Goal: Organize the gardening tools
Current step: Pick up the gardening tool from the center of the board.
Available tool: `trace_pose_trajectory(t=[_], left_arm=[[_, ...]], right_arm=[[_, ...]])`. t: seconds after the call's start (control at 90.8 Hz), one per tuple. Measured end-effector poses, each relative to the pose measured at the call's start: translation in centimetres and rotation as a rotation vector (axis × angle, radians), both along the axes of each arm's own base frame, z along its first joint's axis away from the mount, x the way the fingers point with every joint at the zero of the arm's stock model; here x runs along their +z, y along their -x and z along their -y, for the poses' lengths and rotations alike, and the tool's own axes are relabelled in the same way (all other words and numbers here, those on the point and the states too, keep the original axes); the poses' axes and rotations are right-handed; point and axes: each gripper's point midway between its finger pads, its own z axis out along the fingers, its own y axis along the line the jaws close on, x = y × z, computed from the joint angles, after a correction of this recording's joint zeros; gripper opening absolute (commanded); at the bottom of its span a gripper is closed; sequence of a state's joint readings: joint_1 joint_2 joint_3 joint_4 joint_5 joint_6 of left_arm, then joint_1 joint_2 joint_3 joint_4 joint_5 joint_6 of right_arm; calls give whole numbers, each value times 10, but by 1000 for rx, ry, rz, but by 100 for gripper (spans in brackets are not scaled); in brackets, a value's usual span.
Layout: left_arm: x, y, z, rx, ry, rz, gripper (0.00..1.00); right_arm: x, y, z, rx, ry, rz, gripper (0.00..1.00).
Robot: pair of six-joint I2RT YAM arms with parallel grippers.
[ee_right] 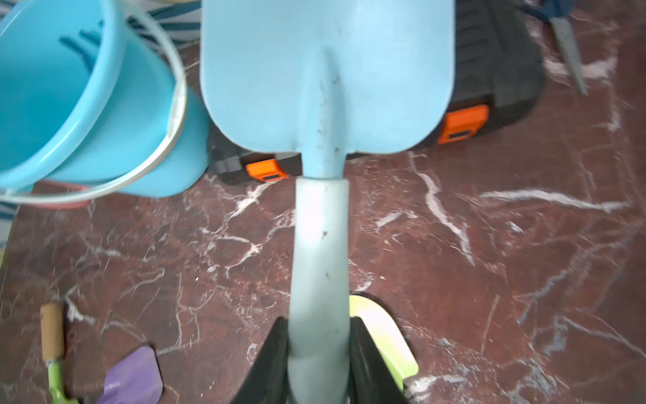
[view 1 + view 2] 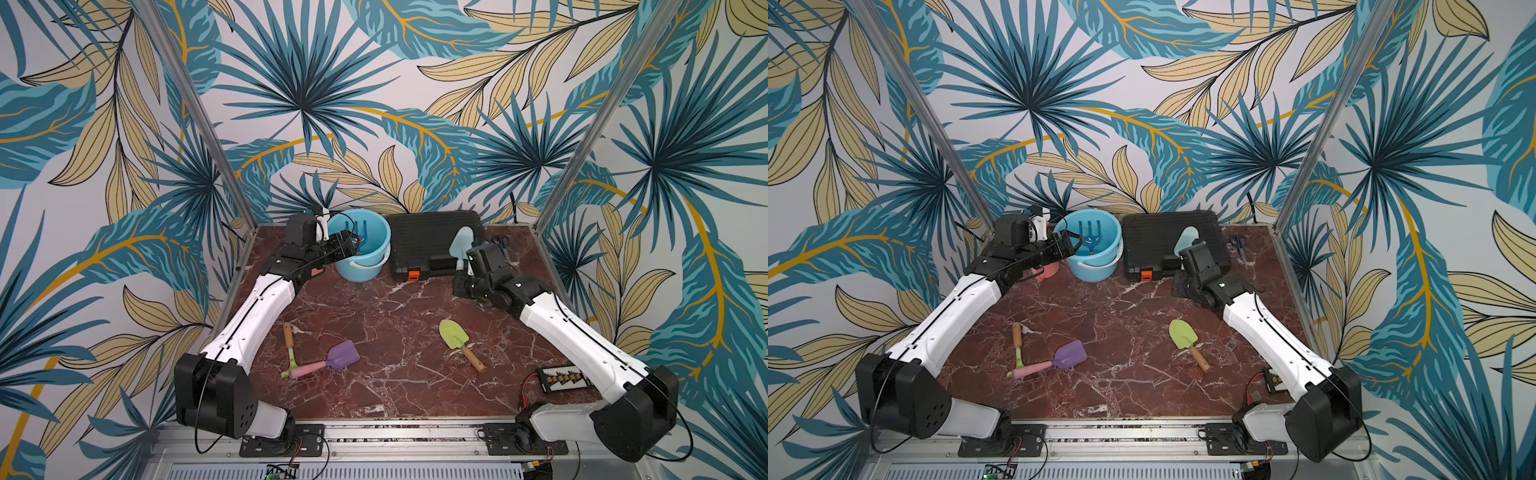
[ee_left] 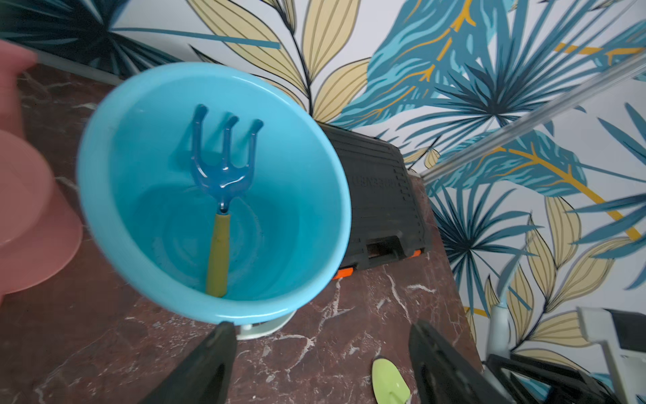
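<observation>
Gardening tools are lying on the red marble table. Beside the black case, the blue bucket is holding the blue fork-rake. The right gripper is pinching the pale blue trowel; the left gripper is hanging spread and empty by the bucket. Lime trowel, purple scoop and green hoe are lying up front.

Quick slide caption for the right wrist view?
Right gripper shut on handle of pale blue plastic trowel; round blue plastic bucket and black orange-latched case beyond.
</observation>
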State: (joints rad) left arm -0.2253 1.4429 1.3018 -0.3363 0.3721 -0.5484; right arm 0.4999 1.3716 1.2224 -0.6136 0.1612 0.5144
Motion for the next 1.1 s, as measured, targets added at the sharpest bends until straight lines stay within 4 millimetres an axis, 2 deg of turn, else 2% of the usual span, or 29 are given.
trace_pose_trajectory(t=[0.143, 0.297, 0.551, 0.76, 0.87, 0.947, 1.046, 1.102], left_arm=[[13, 11, 27, -117, 1, 49, 65], [16, 22, 45, -207, -7, 72, 56], [7, 22, 65, -282, -34, 61, 53], [-8, 23, 69, -300, -49, 22, 47], [-5, 23, 70, -309, -54, 31, 32], [-4, 23, 70, -309, -51, 32, 16], [-3, 24, 71, -312, -54, 33, 0], [-2, 25, 72, -317, -47, 32, 0]], right_arm=[[-7, 5, -42, 164, 34, -15, 0], [-1, 7, -81, 303, 42, -3, 0], [11, 18, -120, 452, 45, 20, 0], [12, 30, -139, 529, 52, 26, 0], [7, 32, -142, 546, 63, 12, 0], [5, 34, -143, 552, 70, 6, 0], [4, 35, -143, 557, 74, 4, 0], [3, 35, -143, 555, 78, 2, 4]])
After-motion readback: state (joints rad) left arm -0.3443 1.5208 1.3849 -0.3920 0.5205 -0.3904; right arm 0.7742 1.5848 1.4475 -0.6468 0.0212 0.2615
